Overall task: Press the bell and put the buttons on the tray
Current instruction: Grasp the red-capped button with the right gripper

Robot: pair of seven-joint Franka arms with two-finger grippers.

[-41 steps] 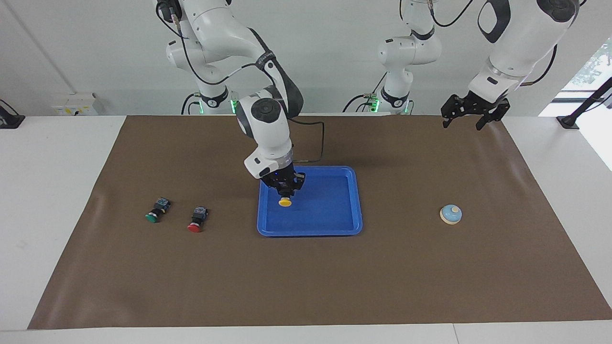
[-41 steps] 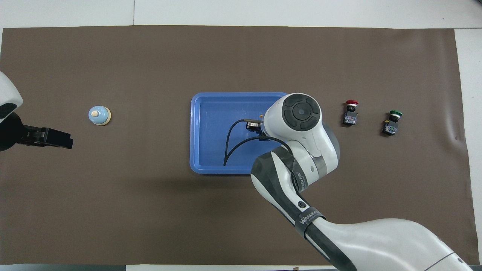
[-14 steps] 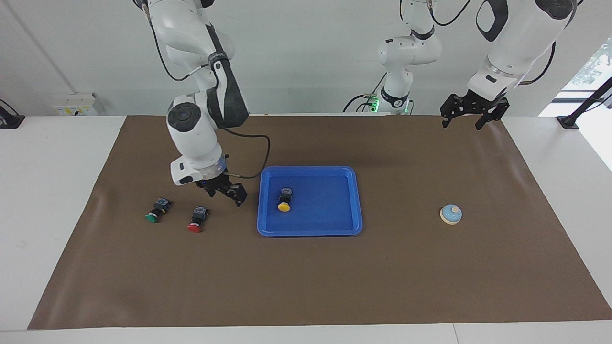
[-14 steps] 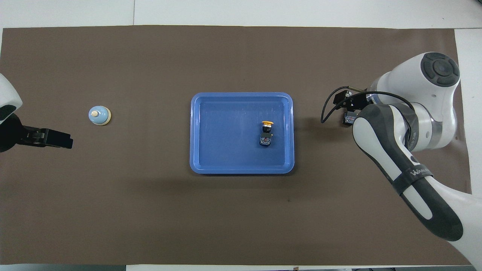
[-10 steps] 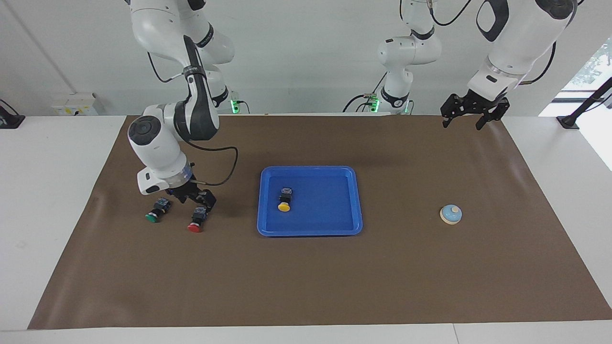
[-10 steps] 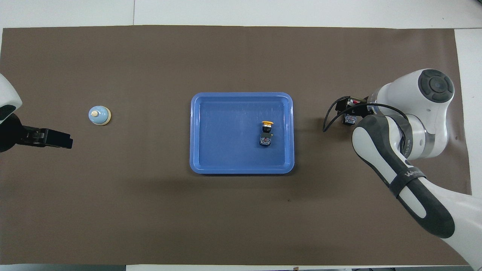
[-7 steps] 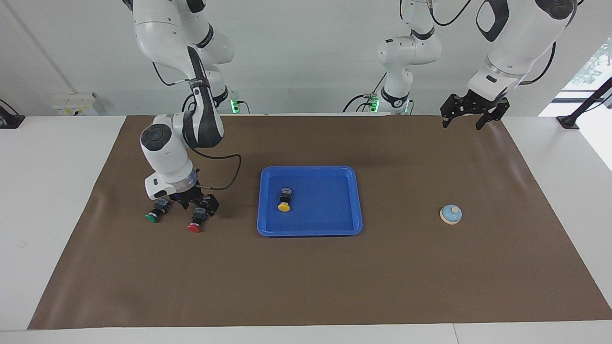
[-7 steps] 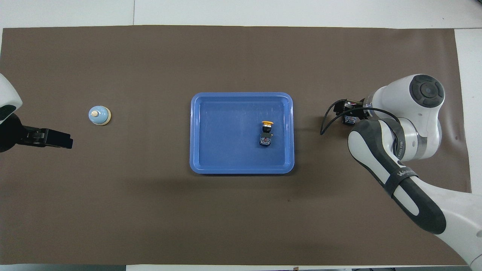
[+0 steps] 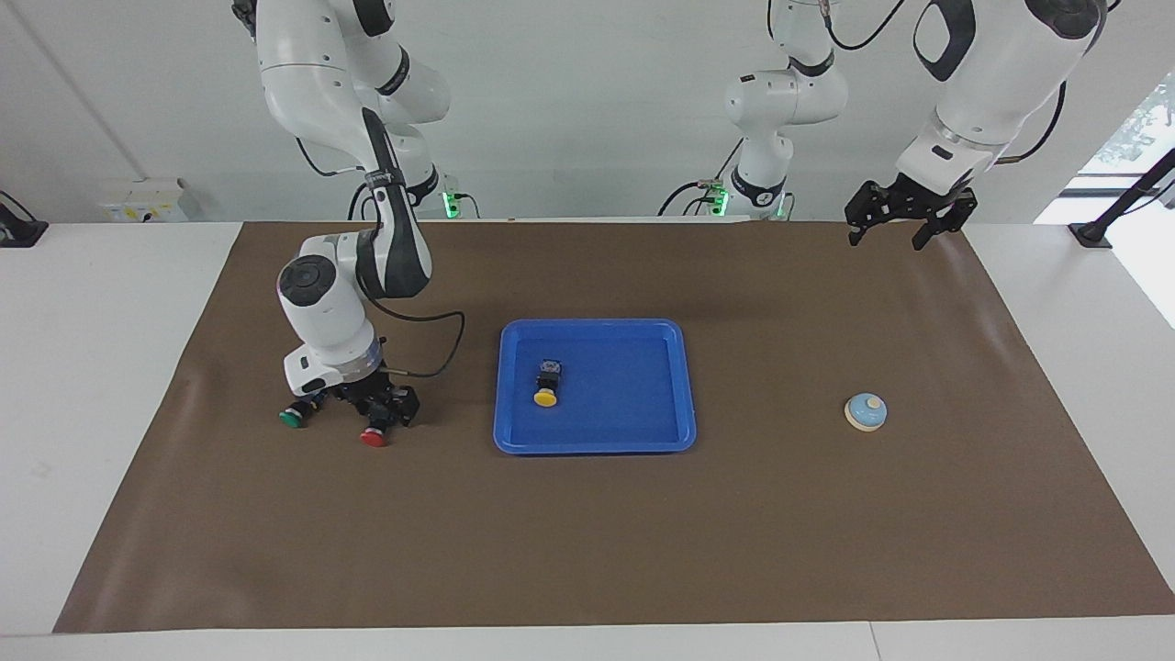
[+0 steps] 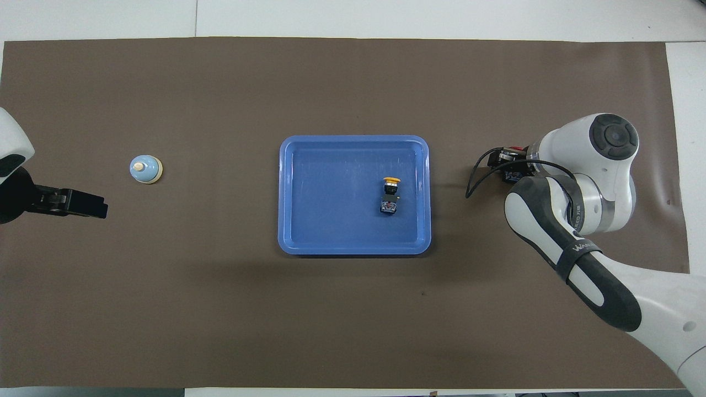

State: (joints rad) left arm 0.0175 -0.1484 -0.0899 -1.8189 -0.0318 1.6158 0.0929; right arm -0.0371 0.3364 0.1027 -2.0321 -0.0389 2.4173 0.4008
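The left gripper [image 9: 898, 218] is waiting in the air over the bell's side of the mat, jaws spread open — holding nothing. The tray [image 9: 675, 386] is lying mid-mat, the yellow button [image 9: 547, 389] resting in it on its side. The bell [image 9: 865, 411] is sitting at the tray's three o'clock in the facing view. At nine o'clock, the right gripper [image 9: 378, 408] is straddling the red button [image 9: 374, 435] — gripped or not, I cannot tell. The green button [image 9: 293, 418] is lying beside it.
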